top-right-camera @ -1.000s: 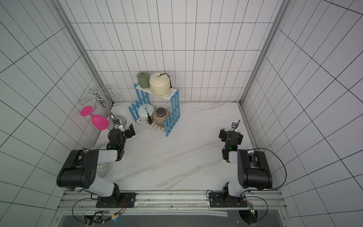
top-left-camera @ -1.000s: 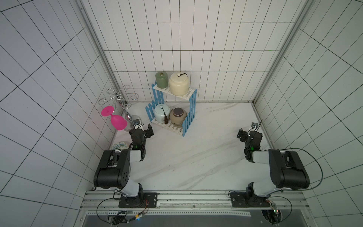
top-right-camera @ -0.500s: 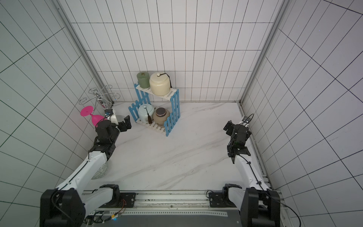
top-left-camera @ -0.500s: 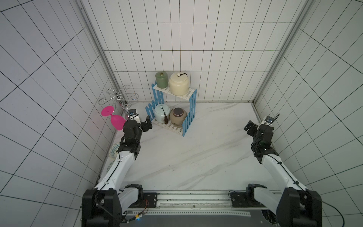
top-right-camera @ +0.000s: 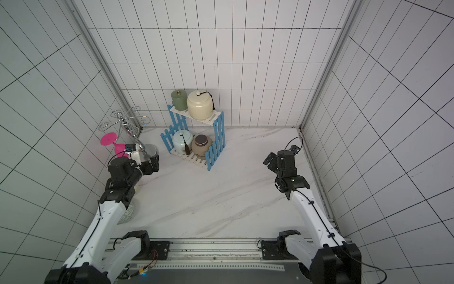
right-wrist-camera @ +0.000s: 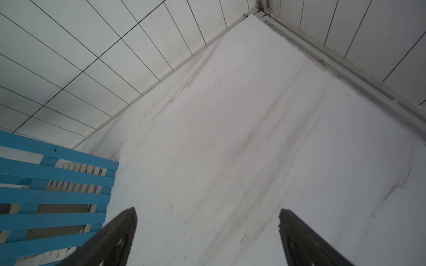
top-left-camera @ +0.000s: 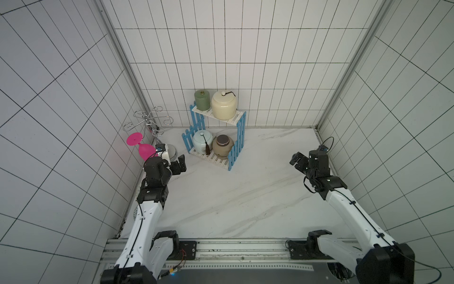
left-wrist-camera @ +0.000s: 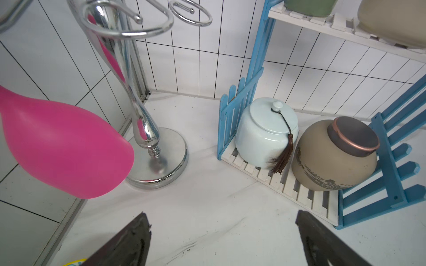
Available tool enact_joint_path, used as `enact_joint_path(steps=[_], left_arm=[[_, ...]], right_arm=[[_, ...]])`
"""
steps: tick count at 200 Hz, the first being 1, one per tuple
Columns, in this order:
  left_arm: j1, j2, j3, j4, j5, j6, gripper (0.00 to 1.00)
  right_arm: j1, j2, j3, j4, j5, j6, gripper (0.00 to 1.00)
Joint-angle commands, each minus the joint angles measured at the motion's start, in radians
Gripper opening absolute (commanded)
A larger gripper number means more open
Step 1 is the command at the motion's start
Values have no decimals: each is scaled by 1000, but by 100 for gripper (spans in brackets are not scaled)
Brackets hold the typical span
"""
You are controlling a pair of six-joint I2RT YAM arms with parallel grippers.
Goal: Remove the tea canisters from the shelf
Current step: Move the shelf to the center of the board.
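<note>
On our left, the pink glass (left-wrist-camera: 64, 147) is hanging from the chrome stand (left-wrist-camera: 159, 156), crowding in just beside the wall-side finger of our left gripper (left-wrist-camera: 221, 214). We are carrying those jaws spread wide and empty, which suits fat round jars. Ahead of the jaws, a little off their line, the shelf (top-left-camera: 237, 147) is sitting angled near the back wall with its open front facing us and all four jars on it. The pale-blue jar (left-wrist-camera: 265, 135) and the brown jar (left-wrist-camera: 332, 161) are standing side by side on the bottom board, nearest these jaws. We are judging the blue one the first grab. The green jar (top-left-camera: 202, 100) and the cream jar (top-left-camera: 223, 105) are perching on the top board, higher than the jaws. Over at our right gripper (right-wrist-camera: 207, 209), the jaws are gaping too, gripping nothing. Bare table (right-wrist-camera: 230, 138) is lying ahead of them and the shelf's blue side is showing well off to their inner side. That looks to us like room for setting jars down.
</note>
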Motion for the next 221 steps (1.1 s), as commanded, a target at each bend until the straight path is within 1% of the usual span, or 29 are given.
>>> enact_joint_path(steps=[1,40,85,123,179,221], left_arm=[[15,-21,-41,40,66,17,99],[34,-27,-84,82,89,26,99],[38,-21,-108,104,105,32,99],[38,-27,-110,109,111,24,99],[37,-35,-113,113,121,26,99],[37,-44,-114,113,124,26,99]], right_arm=[[107,57,93,-98,66,109,99],[277,168,212,-123,156,143,99],[412,270,319,-130,210,182,99],[535,368,391,-93,267,166,99],[634,545,547,-74,243,115,99],[666,656,654,-75,239,97,100]])
